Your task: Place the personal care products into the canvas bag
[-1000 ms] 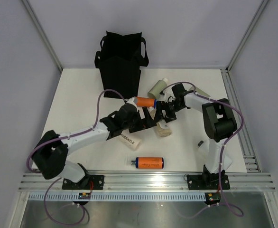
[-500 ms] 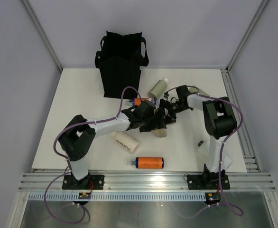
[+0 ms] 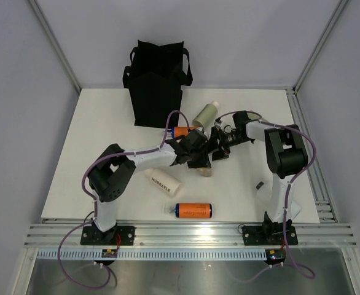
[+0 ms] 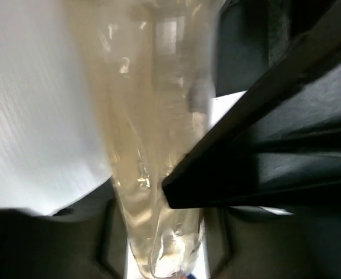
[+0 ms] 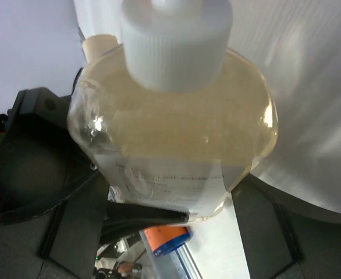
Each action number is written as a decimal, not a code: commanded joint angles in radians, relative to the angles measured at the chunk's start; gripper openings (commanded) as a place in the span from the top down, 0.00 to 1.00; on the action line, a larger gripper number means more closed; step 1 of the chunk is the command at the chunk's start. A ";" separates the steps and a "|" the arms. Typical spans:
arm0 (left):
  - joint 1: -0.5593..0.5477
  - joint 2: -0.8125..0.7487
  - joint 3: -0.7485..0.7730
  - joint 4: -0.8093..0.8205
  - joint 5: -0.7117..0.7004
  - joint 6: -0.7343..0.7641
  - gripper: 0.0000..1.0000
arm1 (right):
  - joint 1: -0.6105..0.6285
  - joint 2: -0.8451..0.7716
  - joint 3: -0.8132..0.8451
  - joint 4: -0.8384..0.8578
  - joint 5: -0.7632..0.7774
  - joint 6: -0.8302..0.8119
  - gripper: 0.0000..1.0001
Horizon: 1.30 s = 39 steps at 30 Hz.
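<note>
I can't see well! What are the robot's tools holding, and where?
Both tools, left and right, close on the clear amber bottle, apparently at its body. Firm grip cannot be told.

A white bench (image 3: pixel 106 123) is filling the middle of the overhead view, with pale grey walls (image 3: pixel 229 37) rising at 9, 12 and 3 o'clock. Aluminium rails (image 3: pixel 186 233) are running along the edge at 6 o'clock, catching soft, even light.

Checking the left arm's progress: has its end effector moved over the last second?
Yes. The left end effector has shifted right and slightly away from the near edge, farther from the cream MURRAYLE bottle.
</note>
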 commanded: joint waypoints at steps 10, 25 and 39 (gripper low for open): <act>0.022 -0.119 -0.206 0.351 0.090 0.150 1.00 | 0.015 -0.244 -0.001 -0.295 -0.040 -0.378 0.27; 0.149 -0.260 -0.287 0.631 0.432 0.144 1.00 | -0.149 -0.468 -0.026 -0.290 0.079 -0.564 0.17; 0.292 -0.248 -0.165 1.141 0.705 -0.451 1.00 | -0.306 -0.562 -0.032 -0.145 -0.041 -0.351 0.17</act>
